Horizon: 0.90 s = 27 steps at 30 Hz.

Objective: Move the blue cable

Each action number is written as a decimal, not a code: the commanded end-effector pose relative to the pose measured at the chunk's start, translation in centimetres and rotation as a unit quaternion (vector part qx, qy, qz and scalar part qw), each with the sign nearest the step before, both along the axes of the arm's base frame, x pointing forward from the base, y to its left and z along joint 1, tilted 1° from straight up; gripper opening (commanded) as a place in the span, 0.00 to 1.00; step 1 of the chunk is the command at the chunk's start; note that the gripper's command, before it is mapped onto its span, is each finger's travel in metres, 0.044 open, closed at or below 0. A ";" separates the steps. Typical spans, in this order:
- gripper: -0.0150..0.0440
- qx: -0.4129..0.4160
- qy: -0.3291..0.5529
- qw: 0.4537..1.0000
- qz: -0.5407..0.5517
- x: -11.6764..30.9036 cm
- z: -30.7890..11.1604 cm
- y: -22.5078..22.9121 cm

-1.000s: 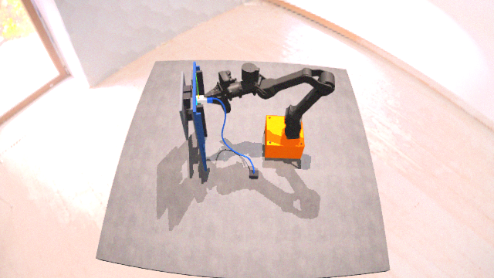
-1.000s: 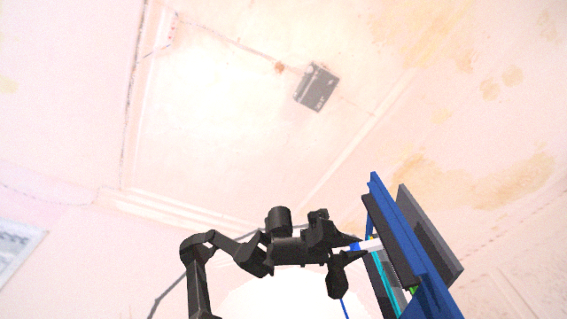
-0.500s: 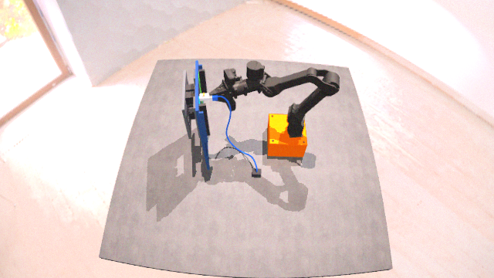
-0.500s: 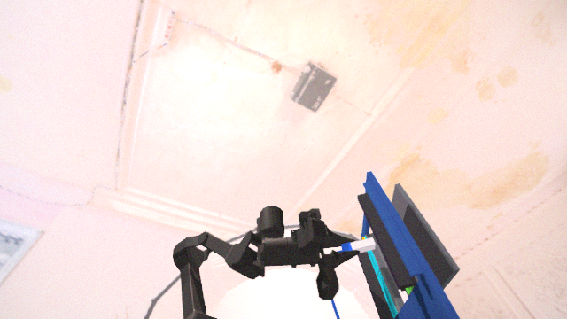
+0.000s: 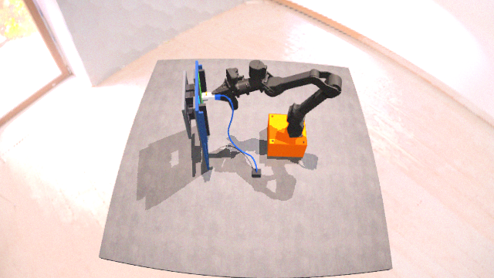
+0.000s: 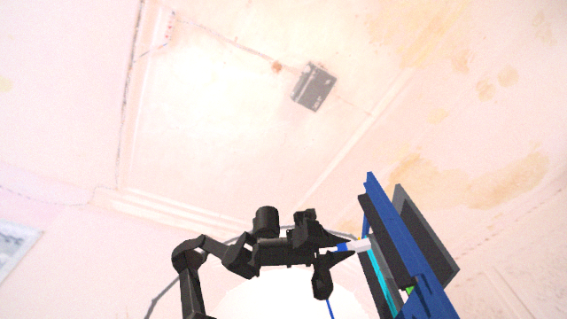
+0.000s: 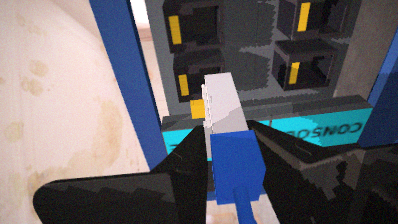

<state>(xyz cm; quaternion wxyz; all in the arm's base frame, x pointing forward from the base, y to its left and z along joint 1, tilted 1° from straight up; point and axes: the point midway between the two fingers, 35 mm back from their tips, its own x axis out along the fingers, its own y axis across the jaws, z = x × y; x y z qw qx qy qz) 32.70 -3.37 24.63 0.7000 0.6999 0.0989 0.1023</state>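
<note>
Claw [image 5: 214, 95] [image 6: 353, 246] [image 7: 224, 130] clamped on the plug [image 5: 208, 96] [image 6: 358, 245] [image 7: 225, 105] — likely light, hard plastic; best held by its body — the cable [image 5: 230, 131] [image 6: 330, 308] [image 7: 244, 207] looks bendy

Lower end of the cyan label strip [image 7: 320, 131] hidden behind the gripper [image 7: 234, 137], lettering right of the plug [image 7: 226, 107] cut short by the fingers, port behind the plug's tip unclear.

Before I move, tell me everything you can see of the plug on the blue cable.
The blue-and-white blocky plug looks like plastic: white front, blue rear, a thin blue cable trailing from it. The black pincer grips it. Its nose points toward the ports; whether it is seated I cannot tell.
</note>
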 end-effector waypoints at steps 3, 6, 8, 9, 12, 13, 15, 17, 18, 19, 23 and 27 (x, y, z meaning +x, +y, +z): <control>0.25 -0.001 -0.001 1.000 0.003 -0.5 0.1 -0.1; 0.25 -0.002 -0.001 1.000 0.003 -0.7 0.0 -0.1; 0.25 -0.002 -0.001 1.000 0.003 -0.8 0.0 -0.2; 0.25 -0.002 -0.001 1.000 0.003 -0.9 0.0 -0.2; 0.25 -0.002 -0.001 1.000 0.003 -1.1 0.0 -0.3; 0.25 -0.002 -0.001 1.000 0.003 -1.1 0.0 -0.3; 0.25 -0.002 -0.001 1.000 0.003 -1.3 0.0 -0.4; 0.25 -0.002 -0.001 1.000 0.003 -1.4 0.0 -0.4; 0.25 -0.002 -0.001 1.000 0.003 -1.5 0.0 -0.4; 0.25 -0.002 -0.001 1.000 0.003 -1.6 0.0 -0.5; 0.25 -0.002 -0.001 1.000 0.003 -1.8 0.0 -0.6; 0.25 -0.002 -0.001 1.000 0.003 -2.1 0.0 -0.7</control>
